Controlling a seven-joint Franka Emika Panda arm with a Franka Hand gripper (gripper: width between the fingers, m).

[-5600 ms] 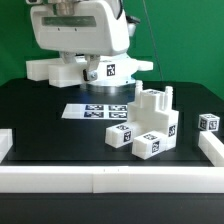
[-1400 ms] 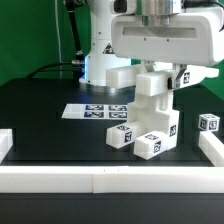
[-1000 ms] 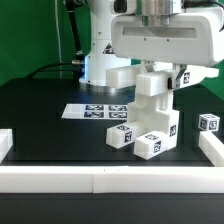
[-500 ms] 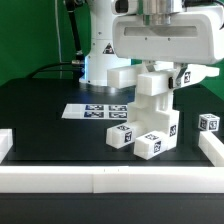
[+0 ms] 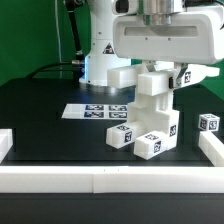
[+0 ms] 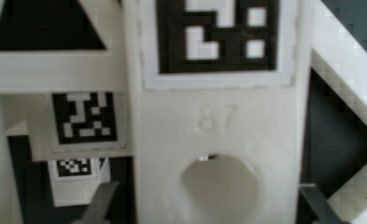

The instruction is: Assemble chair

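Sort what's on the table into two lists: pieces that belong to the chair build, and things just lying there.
Chair build: stacked white tagged blocks; white block at the top of that stack; small tagged cube at the exterior view's right.
Lying about: marker board; long white border rail.

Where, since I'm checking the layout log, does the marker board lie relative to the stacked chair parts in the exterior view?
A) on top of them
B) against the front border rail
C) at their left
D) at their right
C: the marker board lies flat on the black table, at the exterior view's left of the stacked chair parts.
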